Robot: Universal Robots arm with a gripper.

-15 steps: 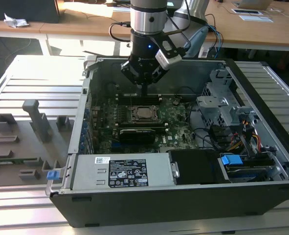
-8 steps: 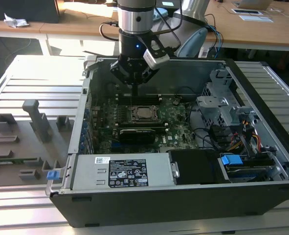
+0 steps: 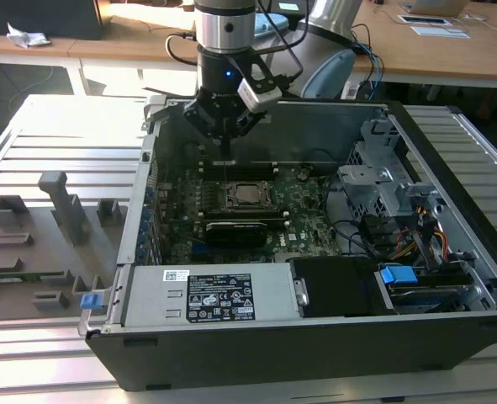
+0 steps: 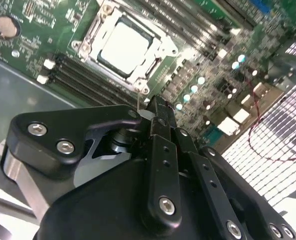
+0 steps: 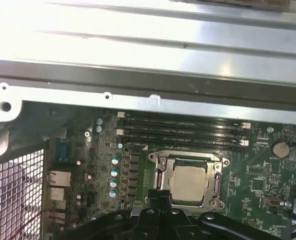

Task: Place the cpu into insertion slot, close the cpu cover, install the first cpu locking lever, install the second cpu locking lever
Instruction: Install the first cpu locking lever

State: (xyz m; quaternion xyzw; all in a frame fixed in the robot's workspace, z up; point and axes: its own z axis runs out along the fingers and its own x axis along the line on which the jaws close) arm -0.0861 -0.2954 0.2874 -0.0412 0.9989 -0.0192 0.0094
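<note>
My claw (image 4: pixel 157 104): black fingers pinched together, gripping nothing | position: over the green circuit board (image 4: pixel 198 60), just beside the square dark-framed insertion slot (image 4: pixel 149 64) | flat silver-topped square cpu (image 4: pixel 123 47): seated in that slot | thin grey metal cpu cover (image 4: pixel 91 34): lying flat around it

Robotics lab / assembly workshop: robot arm (image 3: pixel 227 34) w/ hand (image 3: pixel 224 156) over an opened PC case (image 3: pixel 256 345) on a slatted alu counter (image 3: pixel 55 126). Grey fixture tray (image 3: pixel 29 252) sits off to the hand's side, and wooden desks (image 3: pixel 450 50) w/ papers stand beyond it.
</note>
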